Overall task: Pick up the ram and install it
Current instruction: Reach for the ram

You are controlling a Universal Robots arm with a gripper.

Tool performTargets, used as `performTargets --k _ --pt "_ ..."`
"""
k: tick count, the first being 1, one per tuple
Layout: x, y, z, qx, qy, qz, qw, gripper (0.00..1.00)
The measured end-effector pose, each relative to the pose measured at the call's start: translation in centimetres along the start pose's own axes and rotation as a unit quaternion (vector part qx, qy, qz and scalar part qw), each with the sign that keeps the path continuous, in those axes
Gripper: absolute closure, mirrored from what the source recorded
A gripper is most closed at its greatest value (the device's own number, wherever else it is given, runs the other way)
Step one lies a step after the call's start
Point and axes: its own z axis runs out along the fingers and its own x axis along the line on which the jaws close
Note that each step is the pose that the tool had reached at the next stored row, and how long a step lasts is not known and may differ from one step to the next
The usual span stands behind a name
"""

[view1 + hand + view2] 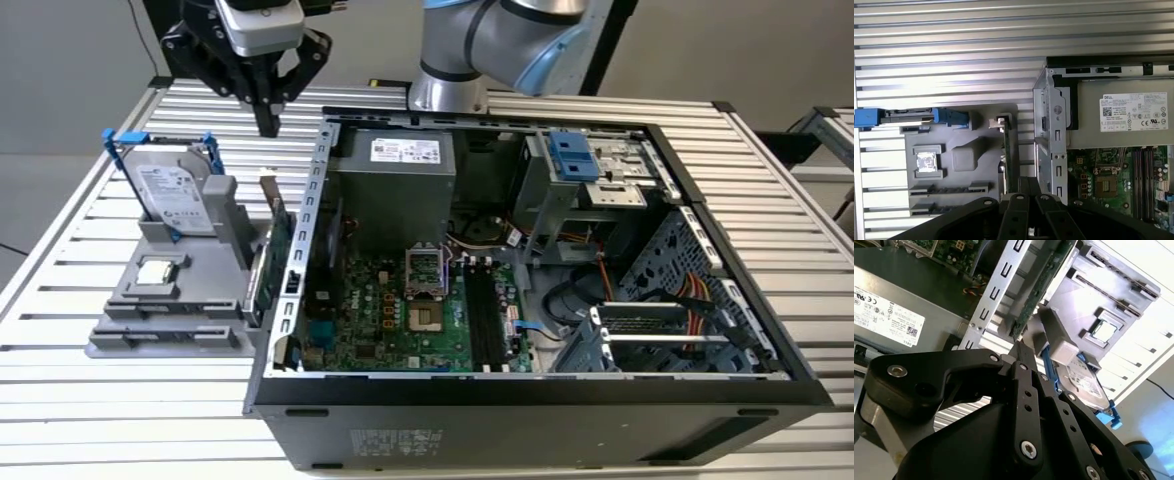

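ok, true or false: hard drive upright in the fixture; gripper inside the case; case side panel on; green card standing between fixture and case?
1. The hard drive stands upright in the gray fixture. True.
2. The gripper is inside the case. False: it hangs outside, to the exterior view's left of the case, fingers together.
3. The case's side panel is on. False: it is open, with the motherboard exposed.
4. A green card stands on edge between fixture and case. True.
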Motion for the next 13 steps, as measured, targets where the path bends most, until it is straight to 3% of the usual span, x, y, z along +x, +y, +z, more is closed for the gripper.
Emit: performTargets --k 13 --pt "1.99 -0.13 -0.01 0.0 0.0001 0.0 1.0 1.0"
